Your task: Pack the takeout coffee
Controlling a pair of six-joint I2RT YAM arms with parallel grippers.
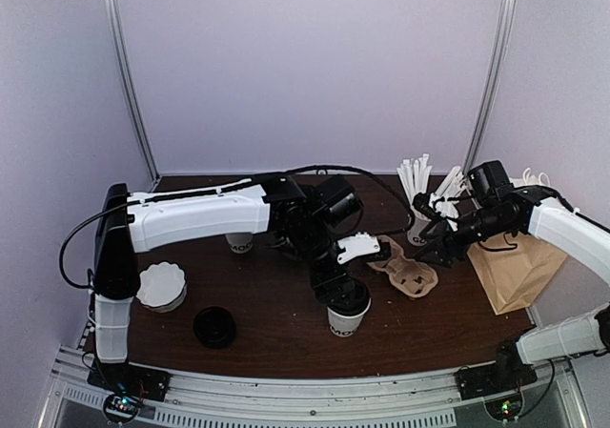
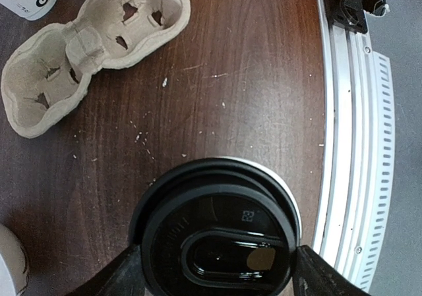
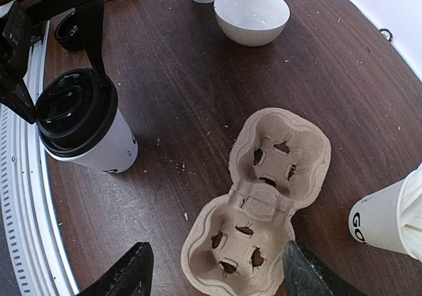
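The takeout coffee (image 1: 348, 315), a white printed cup under a black lid, stands upright on the dark table near the front middle. My left gripper (image 1: 341, 293) reaches down over it. Its fingers (image 2: 125, 276) are open at both sides of the lid (image 2: 217, 240), so it is not shut on the cup. The right wrist view shows the same cup (image 3: 89, 128) with those fingers at its rim. My right gripper (image 3: 217, 273) hangs open over the near end of a brown pulp cup carrier (image 3: 264, 204), touching nothing. That empty carrier (image 1: 408, 274) lies just right of the cup.
A brown paper bag (image 1: 515, 268) lies at the right. A white cup of white sticks (image 1: 424, 220) stands behind the carrier. A lidless printed cup (image 1: 240, 244), a white bowl (image 1: 160, 287) and a loose black lid (image 1: 214, 326) sit at the left. The table's front rail (image 2: 349, 144) is close by.
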